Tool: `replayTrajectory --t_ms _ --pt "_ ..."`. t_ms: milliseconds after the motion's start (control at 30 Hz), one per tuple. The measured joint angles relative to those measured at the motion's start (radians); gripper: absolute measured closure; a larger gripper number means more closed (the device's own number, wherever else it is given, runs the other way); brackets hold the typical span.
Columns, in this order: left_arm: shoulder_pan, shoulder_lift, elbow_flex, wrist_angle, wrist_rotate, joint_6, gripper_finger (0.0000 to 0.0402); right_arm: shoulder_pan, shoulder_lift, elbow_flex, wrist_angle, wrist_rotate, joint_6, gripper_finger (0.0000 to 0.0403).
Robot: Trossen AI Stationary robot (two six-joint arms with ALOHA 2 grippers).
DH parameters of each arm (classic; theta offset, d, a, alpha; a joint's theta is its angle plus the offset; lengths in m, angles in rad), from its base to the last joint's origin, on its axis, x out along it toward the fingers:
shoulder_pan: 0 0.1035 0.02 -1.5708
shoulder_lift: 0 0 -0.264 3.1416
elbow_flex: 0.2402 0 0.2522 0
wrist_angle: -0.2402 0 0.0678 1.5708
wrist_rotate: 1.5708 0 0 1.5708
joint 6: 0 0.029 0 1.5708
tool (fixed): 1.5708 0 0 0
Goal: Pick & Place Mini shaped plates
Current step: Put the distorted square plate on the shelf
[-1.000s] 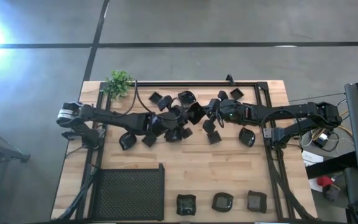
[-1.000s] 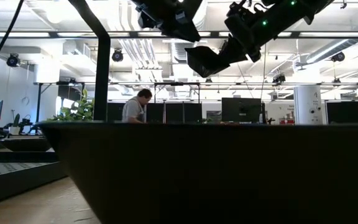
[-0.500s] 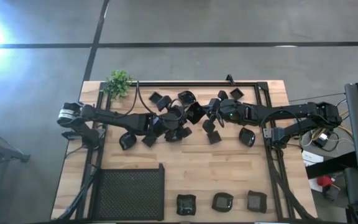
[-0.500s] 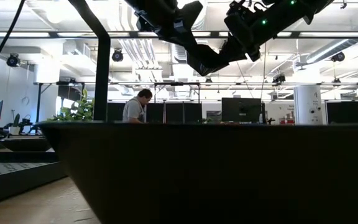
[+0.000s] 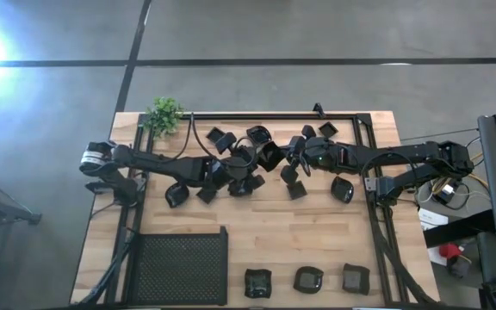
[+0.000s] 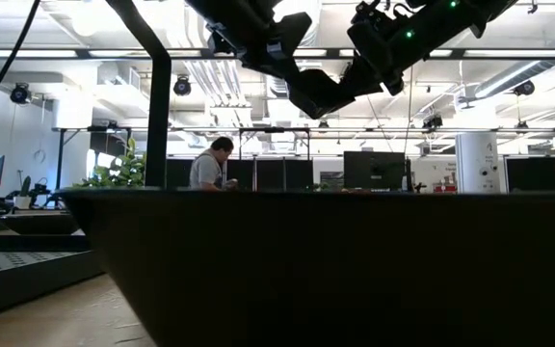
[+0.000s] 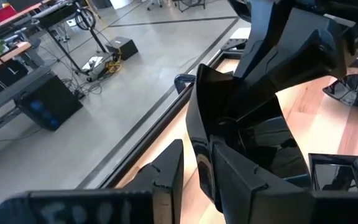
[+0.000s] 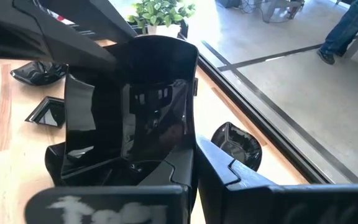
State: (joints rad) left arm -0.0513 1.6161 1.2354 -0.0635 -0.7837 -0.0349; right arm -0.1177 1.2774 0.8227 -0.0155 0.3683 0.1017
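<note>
One glossy black dish is held above the table's back middle.
My left gripper (image 7: 194, 180) is part open around the edge of one mini plate (image 7: 244, 134); my right gripper (image 8: 194, 168) clamps that same plate (image 8: 148, 102).

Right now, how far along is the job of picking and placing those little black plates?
Done so far, it seems: three small glossy black plates sit in a row along the wooden table's near edge. In hand: the right gripper is clamped on a rounded-square glossy black plate, and the left gripper is part open around the edge of that same plate at mid-table. Left: the cluster of dark plates at the far side.
</note>
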Motion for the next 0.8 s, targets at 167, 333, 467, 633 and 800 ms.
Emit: replayTrajectory --t_ms 167,333,467,633,800 --pt "0.004 0.005 0.0 -0.008 0.031 -0.015 0.0321 0.0 0.0 0.0 0.001 0.0 0.0 0.0394" --pt "0.008 0.01 0.0 -0.013 0.033 -0.02 0.0321 0.0 0.0 0.0 0.004 0.0 0.003 0.0394" --pt "0.011 0.014 0.0 -0.016 0.034 -0.042 0.0323 0.0 0.0 0.0 0.004 0.0 0.008 0.0394" --pt "0.012 0.017 0.0 -0.022 0.035 -0.053 0.0364 0.0 0.0 0.0 0.005 0.0 0.01 0.0394" --pt "0.017 0.017 0.0 -0.023 0.033 -0.073 0.0398 0.0 0.0 0.0 0.004 0.0 0.012 0.0394"
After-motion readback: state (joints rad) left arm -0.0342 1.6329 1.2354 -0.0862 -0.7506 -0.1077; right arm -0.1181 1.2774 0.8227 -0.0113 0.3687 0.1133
